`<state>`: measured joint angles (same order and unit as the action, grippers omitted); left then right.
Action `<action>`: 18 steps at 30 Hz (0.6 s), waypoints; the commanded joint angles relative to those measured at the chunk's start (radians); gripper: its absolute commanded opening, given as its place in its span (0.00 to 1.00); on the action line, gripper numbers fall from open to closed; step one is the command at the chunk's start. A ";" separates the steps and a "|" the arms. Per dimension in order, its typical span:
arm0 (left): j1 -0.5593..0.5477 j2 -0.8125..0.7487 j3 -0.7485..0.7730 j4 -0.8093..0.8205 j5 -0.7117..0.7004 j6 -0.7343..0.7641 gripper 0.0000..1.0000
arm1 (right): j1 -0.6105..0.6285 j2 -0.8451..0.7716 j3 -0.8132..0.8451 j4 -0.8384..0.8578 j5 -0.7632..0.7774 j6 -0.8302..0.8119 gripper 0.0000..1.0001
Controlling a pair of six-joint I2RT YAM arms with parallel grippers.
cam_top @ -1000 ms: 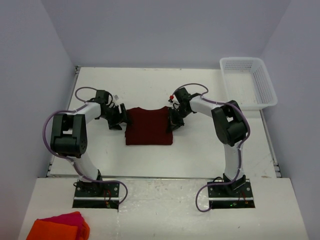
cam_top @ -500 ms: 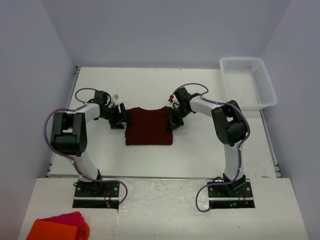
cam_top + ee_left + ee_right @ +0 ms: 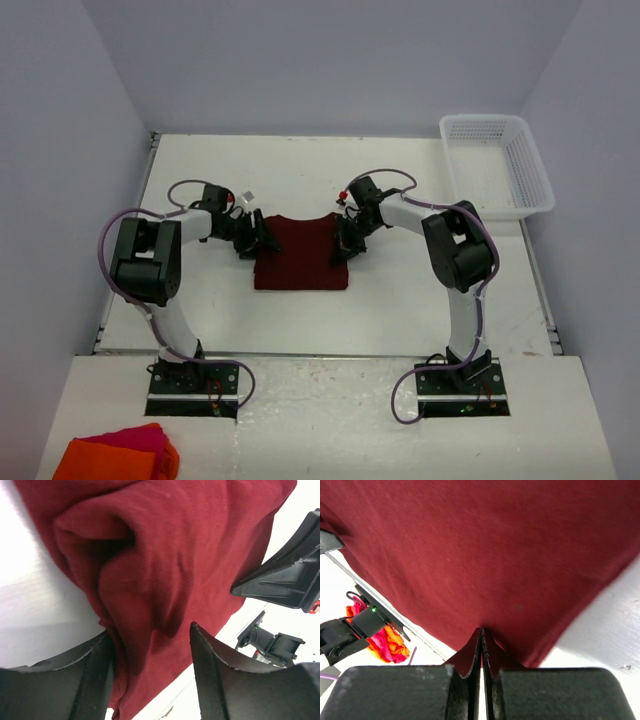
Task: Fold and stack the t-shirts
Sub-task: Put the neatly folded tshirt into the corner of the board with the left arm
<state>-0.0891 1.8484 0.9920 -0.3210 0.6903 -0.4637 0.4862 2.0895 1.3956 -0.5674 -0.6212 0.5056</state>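
Note:
A dark maroon t-shirt [image 3: 300,255] lies partly folded on the white table between my two arms. My left gripper [image 3: 256,243] is at its left edge. In the left wrist view the shirt [image 3: 190,555] is bunched into a fold, and the left gripper [image 3: 150,672] stands open with that fabric between its jaws. My right gripper [image 3: 341,249] is at the shirt's right edge. In the right wrist view the right gripper [image 3: 481,636] is shut, pinching the edge of the shirt [image 3: 495,545].
A white plastic basket [image 3: 497,160] stands at the back right of the table. Bright orange and pink cloths [image 3: 120,455] lie at the near left, off the table, and also show in the right wrist view [image 3: 385,641].
My left gripper has moved right onto the shirt's left edge, and the fabric there has bunched up. The right gripper has stayed put on the right edge.

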 commanded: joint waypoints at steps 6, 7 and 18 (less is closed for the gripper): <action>-0.021 0.097 -0.059 -0.029 -0.160 0.034 0.37 | 0.005 -0.022 -0.013 0.037 -0.037 0.016 0.00; -0.020 0.097 -0.059 -0.029 -0.156 0.036 0.36 | 0.006 -0.022 -0.017 0.038 -0.038 0.017 0.00; -0.020 0.127 0.006 -0.073 -0.173 0.051 0.00 | 0.005 -0.028 -0.033 0.046 -0.035 0.014 0.00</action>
<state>-0.0952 1.9011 1.0035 -0.3267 0.7067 -0.4786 0.4862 2.0895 1.3712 -0.5472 -0.6426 0.5148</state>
